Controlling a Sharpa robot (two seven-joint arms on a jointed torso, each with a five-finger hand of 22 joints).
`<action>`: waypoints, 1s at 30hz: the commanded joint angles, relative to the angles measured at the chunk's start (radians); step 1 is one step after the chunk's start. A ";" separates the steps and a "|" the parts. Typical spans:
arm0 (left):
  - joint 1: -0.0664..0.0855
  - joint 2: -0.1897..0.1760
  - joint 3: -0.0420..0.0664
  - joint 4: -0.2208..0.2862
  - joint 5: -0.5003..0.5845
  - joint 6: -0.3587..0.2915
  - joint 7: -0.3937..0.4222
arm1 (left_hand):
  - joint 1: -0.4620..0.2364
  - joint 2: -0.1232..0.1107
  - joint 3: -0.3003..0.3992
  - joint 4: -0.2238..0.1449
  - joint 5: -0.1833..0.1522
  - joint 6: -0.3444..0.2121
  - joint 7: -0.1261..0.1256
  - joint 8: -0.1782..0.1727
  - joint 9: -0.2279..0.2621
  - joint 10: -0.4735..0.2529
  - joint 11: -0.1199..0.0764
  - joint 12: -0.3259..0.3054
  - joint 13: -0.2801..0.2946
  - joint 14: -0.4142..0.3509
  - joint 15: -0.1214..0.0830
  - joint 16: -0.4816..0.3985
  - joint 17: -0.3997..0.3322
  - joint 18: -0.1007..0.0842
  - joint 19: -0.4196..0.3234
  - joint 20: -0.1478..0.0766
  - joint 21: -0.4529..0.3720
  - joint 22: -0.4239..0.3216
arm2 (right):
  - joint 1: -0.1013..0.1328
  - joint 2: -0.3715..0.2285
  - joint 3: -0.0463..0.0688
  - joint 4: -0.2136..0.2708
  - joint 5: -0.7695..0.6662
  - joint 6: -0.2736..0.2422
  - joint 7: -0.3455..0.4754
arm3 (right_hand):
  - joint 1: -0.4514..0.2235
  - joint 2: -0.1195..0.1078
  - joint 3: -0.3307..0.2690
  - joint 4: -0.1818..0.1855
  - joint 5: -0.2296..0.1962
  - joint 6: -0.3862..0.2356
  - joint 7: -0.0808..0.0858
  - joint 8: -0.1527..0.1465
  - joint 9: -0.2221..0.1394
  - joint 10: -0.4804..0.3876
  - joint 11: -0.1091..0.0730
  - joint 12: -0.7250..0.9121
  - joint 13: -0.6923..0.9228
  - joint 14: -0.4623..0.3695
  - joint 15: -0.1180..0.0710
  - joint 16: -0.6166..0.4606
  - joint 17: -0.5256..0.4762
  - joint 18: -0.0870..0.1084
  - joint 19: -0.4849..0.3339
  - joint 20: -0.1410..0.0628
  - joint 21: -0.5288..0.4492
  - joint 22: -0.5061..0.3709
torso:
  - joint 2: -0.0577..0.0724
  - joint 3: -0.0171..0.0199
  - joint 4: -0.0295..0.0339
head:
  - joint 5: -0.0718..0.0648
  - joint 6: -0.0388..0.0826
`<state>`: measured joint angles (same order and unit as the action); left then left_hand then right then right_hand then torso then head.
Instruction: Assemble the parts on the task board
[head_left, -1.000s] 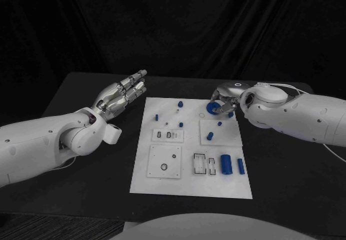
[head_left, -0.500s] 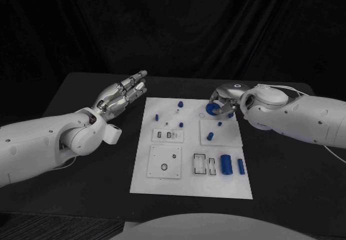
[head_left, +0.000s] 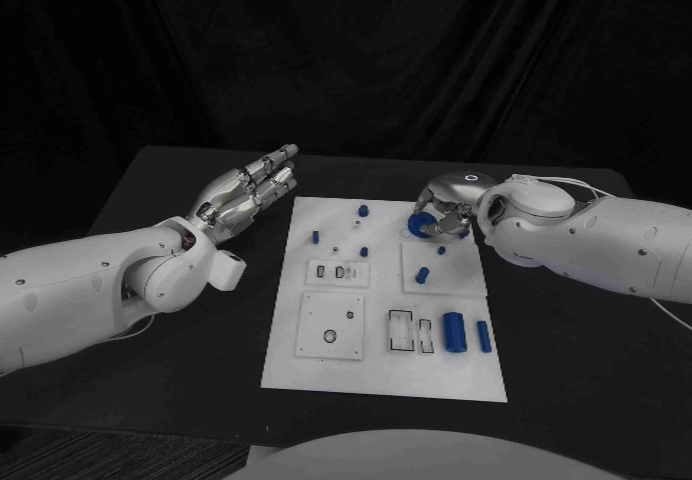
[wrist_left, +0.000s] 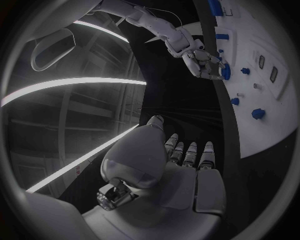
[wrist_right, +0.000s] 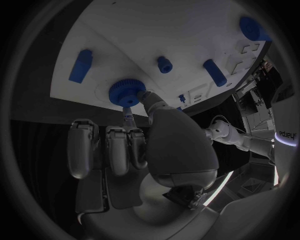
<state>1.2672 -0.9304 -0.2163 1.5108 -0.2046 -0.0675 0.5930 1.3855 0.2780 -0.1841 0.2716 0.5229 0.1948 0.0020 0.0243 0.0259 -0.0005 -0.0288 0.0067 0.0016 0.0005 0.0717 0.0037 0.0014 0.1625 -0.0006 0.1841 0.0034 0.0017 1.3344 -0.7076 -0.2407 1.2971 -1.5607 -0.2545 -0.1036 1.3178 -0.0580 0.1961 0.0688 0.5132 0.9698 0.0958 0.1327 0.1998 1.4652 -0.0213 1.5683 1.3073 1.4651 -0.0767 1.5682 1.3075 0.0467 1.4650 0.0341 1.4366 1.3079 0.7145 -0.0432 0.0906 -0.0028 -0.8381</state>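
The white task board lies in the middle of the black table. My right hand is over its far right corner and pinches a round blue gear. In the right wrist view the gear sits right at the board, with the thumb tip against its rim. My left hand hovers open, left of the board's far edge, fingers stretched out and holding nothing. The left wrist view shows the right hand with the gear at the board's edge.
Small blue pegs stand on the board's far half. Two larger blue cylinders lie near its right edge. Inset plates with slots sit on its left side. Bare table surrounds the board.
My right hand has shifted slightly left with the gear. The left hand has stayed where it was.
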 joint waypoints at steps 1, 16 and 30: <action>-0.001 0.002 0.001 0.003 -0.001 0.012 0.006 | 0.011 -0.001 0.008 -0.002 0.008 -0.008 0.001 0.002 0.001 0.000 0.005 -0.007 -0.002 0.000 0.009 -0.004 -0.001 0.016 0.001 0.008 -0.003 -0.002 | 0.009 0.004 0.001 0.012 -0.006 -0.002 0.001 | -0.011 0.001 -0.002 0.005 -0.006 0.048 -0.034 0.088 0.294 0.106 0.001 0.003 0.263 0.106 0.000 0.003 0.263 -0.009 0.021 0.002 0.000 0.194 | 0.001 0.0004 0.0005 | 0.003 0.003; -0.001 0.006 0.001 0.006 -0.001 0.012 -0.001 | 0.015 -0.003 0.010 -0.006 0.012 -0.008 0.000 0.002 0.001 0.000 0.005 -0.007 -0.002 0.000 0.010 -0.004 -0.001 0.016 0.001 0.010 -0.003 -0.002 | 0.037 0.069 0.001 0.044 -0.006 0.008 0.009 | -0.016 0.001 -0.002 0.009 -0.038 0.037 -0.034 0.089 0.323 0.106 0.000 0.003 0.263 0.106 -0.001 0.003 0.263 -0.008 0.020 0.002 -0.003 0.194 | 0.001 0.0004 0.0012 | 0.001 0.003; -0.001 0.019 0.001 -0.001 -0.001 0.018 -0.003 | 0.017 -0.004 0.011 -0.009 0.015 -0.008 0.000 0.002 0.001 0.000 0.005 -0.007 -0.002 0.000 0.011 -0.004 -0.001 0.016 0.001 0.011 -0.003 -0.002 | 0.041 0.164 0.005 0.008 -0.006 0.018 0.029 | -0.017 0.002 0.000 0.010 -0.045 0.032 -0.033 0.086 0.328 0.106 0.000 0.003 0.263 0.106 -0.001 0.003 0.263 -0.008 0.019 0.002 -0.004 0.194 | 0.001 -0.0001 -0.0003 | -0.006 0.002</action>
<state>1.2671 -0.9143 -0.2163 1.5095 -0.2047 -0.0637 0.5801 1.3895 0.2740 -0.1758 0.2633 0.5317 0.1948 0.0020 0.0243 0.0259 -0.0005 -0.0288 0.0066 0.0009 0.0005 0.0789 0.0037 0.0009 0.1624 0.0029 0.1876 0.0034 0.0009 1.3729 -0.5493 -0.2368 1.3120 -1.5611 -0.2446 -0.0868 1.2968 -0.0657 0.1959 0.0747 0.4704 0.9751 0.0996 0.2162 0.2000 1.4651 -0.0212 1.5682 1.3080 1.4651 -0.0767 1.5682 1.3074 0.0467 1.4650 0.0341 1.4367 1.3075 0.7158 -0.0431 0.0905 -0.0090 -0.8355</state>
